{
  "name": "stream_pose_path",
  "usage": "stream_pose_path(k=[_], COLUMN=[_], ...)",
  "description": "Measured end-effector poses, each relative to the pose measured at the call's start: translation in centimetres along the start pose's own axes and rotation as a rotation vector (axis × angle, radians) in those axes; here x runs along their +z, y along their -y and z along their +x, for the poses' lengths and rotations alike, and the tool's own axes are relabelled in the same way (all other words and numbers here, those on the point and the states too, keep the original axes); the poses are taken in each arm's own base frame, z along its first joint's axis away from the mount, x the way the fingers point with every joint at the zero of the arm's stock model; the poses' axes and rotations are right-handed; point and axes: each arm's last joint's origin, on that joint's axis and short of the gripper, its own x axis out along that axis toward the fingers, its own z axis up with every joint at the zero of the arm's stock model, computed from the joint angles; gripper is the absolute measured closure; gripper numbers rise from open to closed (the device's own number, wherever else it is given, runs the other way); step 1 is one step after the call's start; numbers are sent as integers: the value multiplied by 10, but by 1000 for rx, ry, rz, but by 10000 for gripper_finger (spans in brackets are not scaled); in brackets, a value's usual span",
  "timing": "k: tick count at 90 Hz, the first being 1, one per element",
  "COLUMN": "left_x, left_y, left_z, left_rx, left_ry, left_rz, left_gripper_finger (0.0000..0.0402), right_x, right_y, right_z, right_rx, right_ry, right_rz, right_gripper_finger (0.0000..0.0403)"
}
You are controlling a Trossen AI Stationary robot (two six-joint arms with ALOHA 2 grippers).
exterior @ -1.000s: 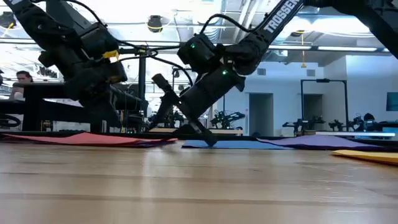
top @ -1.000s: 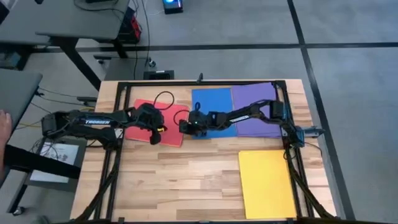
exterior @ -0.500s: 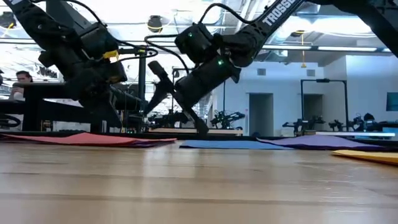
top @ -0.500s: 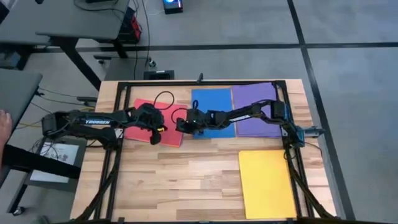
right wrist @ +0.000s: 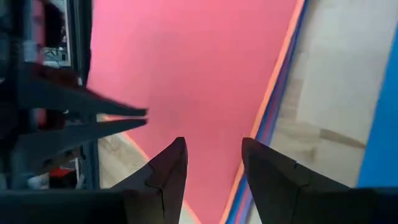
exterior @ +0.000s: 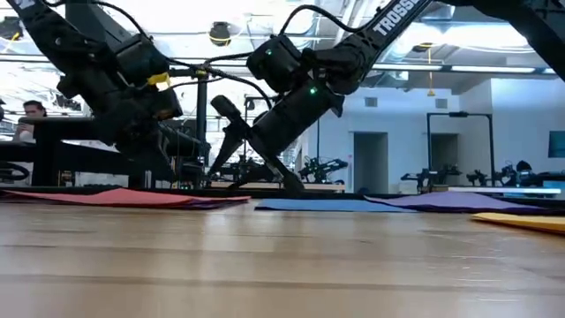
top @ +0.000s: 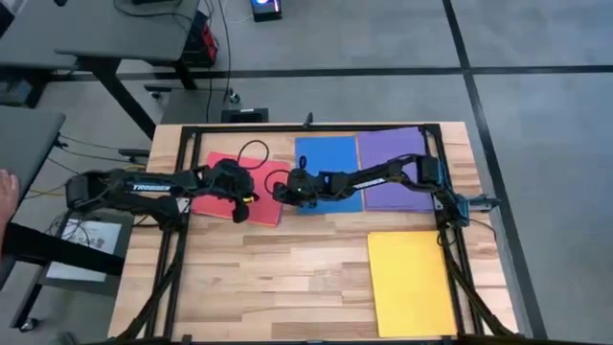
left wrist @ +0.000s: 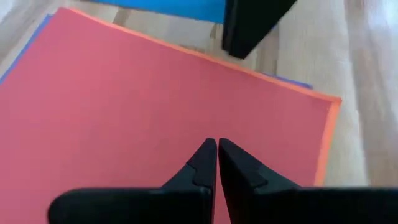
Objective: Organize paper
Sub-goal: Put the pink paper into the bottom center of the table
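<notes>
A pink-red sheet (top: 220, 165) tops a stack at the table's far left, with a salmon-orange edge (left wrist: 330, 133) and a blue edge (right wrist: 272, 127) showing under it. To its right a blue sheet (top: 329, 163) and a purple sheet (top: 395, 158) lie flat. A yellow sheet (top: 410, 281) lies at the near right. My left gripper (left wrist: 217, 144) is shut and points down over the pink-red sheet. My right gripper (right wrist: 212, 146) is open and hovers by the stack's right edge (top: 281, 194). My left gripper's shut fingertips (left wrist: 208, 152) stand over the middle of the pink-red sheet (left wrist: 124, 112), coming from above. I cannot tell whether they touch it.
A black cable loop (top: 254, 151) lies over the stack's far part. Black frame rails (top: 170, 259) run along the table's left, right and far sides. Bare wood (top: 278, 278) shows at the near left and middle.
My right gripper has risen a little from the table beside the blue sheet's left edge and has tipped upward, staying by the stack's right edge. The sheets have kept still.
</notes>
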Motion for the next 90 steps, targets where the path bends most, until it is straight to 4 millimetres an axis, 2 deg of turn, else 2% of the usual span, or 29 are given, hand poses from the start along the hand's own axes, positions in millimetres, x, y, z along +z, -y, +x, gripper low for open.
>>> stream_pose_path(k=[51, 90], left_x=[-10, -11], left_y=[6, 7], left_z=[31, 33], left_rx=[-79, -83], left_ry=[-72, -89], left_rz=[-44, -42], left_gripper_finger=[400, 400], right_x=[-3, -4], right_y=[4, 9], right_z=[4, 5], right_rx=[-9, -62], right_ry=[29, 8], right_rz=[-8, -5], right_gripper_finger=[258, 258])
